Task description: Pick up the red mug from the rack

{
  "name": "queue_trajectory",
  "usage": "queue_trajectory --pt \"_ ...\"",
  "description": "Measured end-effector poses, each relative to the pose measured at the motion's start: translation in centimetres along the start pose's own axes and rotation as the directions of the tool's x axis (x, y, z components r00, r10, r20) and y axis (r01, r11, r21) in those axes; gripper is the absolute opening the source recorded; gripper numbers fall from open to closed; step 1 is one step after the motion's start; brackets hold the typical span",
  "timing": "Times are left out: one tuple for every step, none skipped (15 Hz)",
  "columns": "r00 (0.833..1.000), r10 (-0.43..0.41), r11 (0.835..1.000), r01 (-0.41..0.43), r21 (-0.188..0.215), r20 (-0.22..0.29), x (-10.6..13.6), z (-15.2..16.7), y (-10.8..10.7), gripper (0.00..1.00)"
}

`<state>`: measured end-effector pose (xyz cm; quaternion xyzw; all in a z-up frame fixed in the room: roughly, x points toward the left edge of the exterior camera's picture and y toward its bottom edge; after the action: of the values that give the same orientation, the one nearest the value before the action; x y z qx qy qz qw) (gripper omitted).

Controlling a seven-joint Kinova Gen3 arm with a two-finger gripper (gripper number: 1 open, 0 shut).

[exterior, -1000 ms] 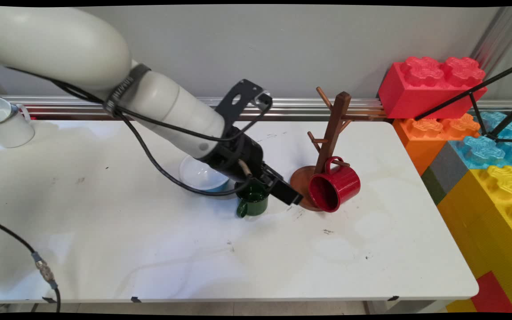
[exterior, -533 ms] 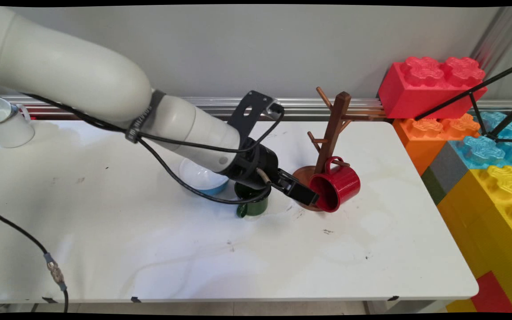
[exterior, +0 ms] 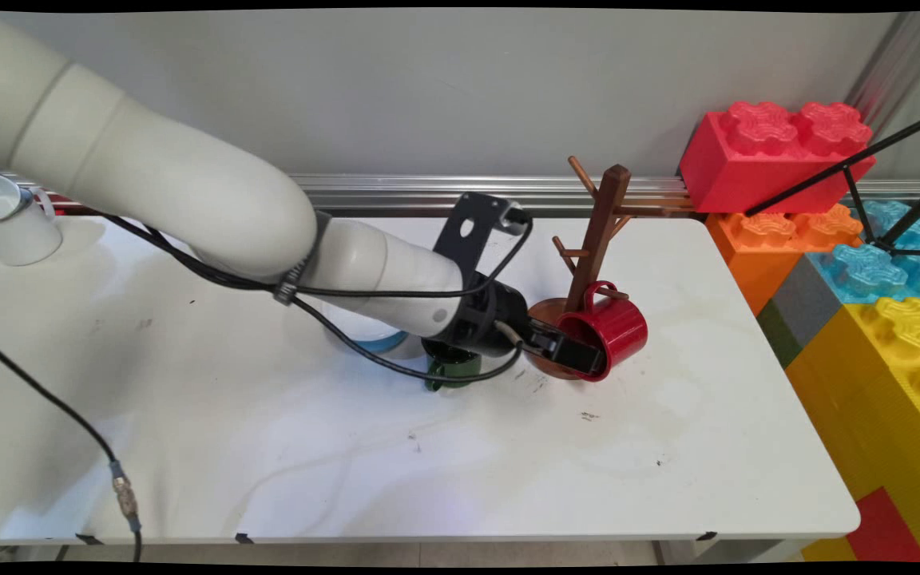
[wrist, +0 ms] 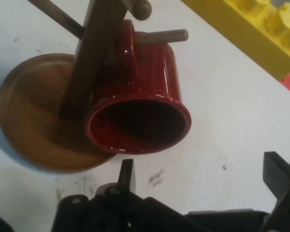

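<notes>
Red mug (wrist: 137,104) hung by its handle on a low peg of the wooden mug tree (exterior: 597,231), mouth tipped toward the camera and down toward the surface (exterior: 268,447), rim lying over the edge of the tree's round base (wrist: 31,116). Glossy, ribbed enamel-like wall: judged rigid, fairly light, slippery under hard pads, liable to chip if knocked against peg or post. Likeliest hold judged to be across the rim wall, one finger inside the mouth and one outside; handle taken up by the peg, so a poor place to grip.

Pincer (exterior: 574,356) spread wide and holding nothing, brought level with the mug's mouth; in the hand view (wrist: 203,186) one fingertip just below the rim, the other well off to the right edge, neither seen to touch the mug. In the main view the fingers overlap the mouth, so contact cannot be ruled in or out there.

Green mug (exterior: 452,369) upright on the surface, just behind the wrist and partly hidden by it. White-and-blue bowl (exterior: 376,339) beyond, mostly covered by the forearm. White mug (exterior: 9,220) at the far left corner, well apart. Stack of large red, orange, blue and yellow toy bricks (exterior: 867,263) beside the surface's right end.
</notes>
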<state>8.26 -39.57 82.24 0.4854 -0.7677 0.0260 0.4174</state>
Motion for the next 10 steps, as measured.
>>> queue_trajectory --pt "1.000 -0.014 1.000 0.014 -0.003 -0.007 -0.2 0.5 0.1 1.00" --pt "1.000 -0.027 1.000 0.027 -0.005 -0.013 -0.4 1.0 0.1 1.00" --pt "0.999 -0.038 0.999 0.037 -0.007 -0.018 -0.5 1.4 0.2 1.00" --pt "0.999 -0.048 0.999 0.048 -0.009 -0.023 -0.7 1.9 0.2 1.00" --pt "0.998 -0.056 0.998 0.055 -0.011 -0.027 -0.8 2.3 0.2 1.00" --pt "0.997 -0.065 0.998 0.065 -0.014 -0.032 -0.9 2.8 0.2 1.00" --pt "0.997 -0.074 0.997 0.073 -0.016 -0.038 -1.0 3.2 0.2 1.00" --pt "0.996 -0.083 0.996 0.082 -0.018 -0.042 -1.1 3.7 0.2 1.00" --pt "0.995 -0.089 0.996 0.089 -0.019 -0.047 -1.2 4.2 0.2 1.00" --pt "0.994 -0.097 0.995 0.096 -0.021 -0.051 -1.2 4.6 0.3 1.00"
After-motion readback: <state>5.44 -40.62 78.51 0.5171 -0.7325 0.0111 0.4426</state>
